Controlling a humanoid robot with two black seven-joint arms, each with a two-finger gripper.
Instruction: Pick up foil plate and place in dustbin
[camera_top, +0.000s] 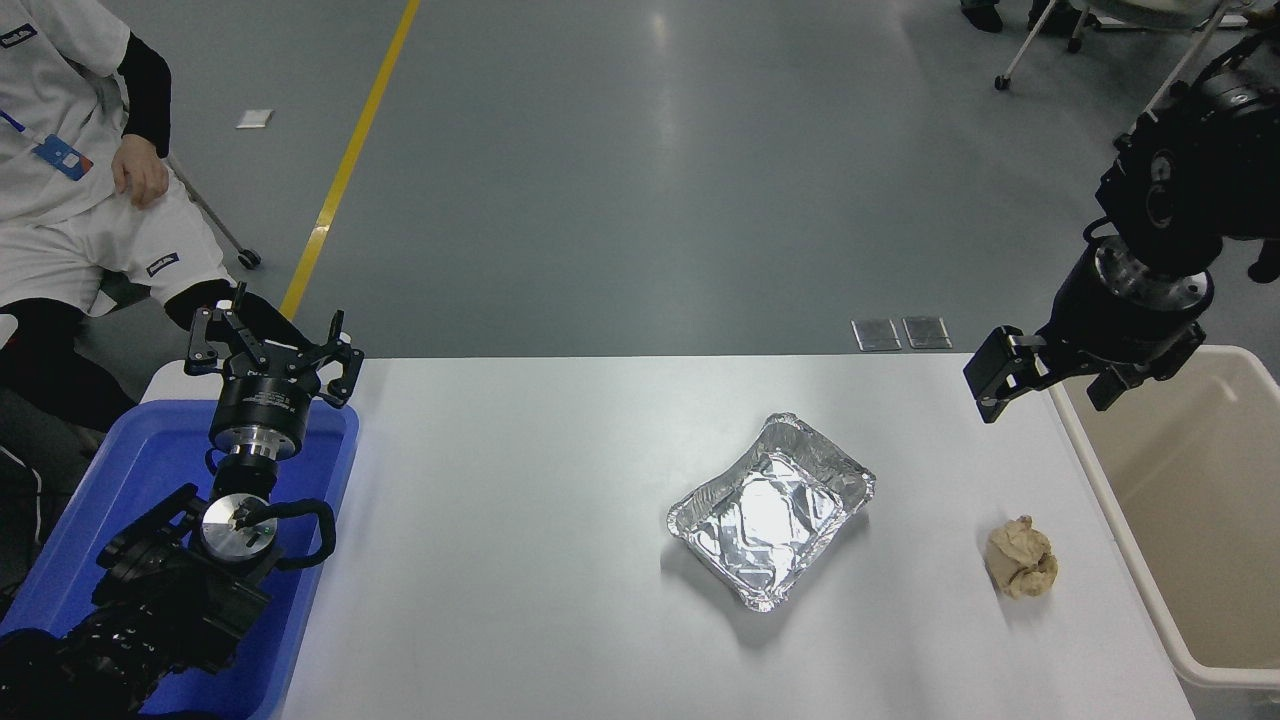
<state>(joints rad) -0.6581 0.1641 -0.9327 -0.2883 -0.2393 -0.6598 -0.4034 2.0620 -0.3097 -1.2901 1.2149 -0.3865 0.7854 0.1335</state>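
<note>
foil plate (771, 510) lies open side up mid-table, long axis running from near left to far right. right gripper (1050, 380) hangs empty, fingers spread wide, over the dustbin's (1120, 500) far left corner. left gripper (270, 350) parked lower left, open.

Left tool (272, 352) parked open; right tool (1050, 385) raised, fingers spread

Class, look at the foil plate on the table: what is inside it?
The foil plate appears empty: only its crinkled, shiny floor shows. Whatever lies under it on the table is covered.
</note>
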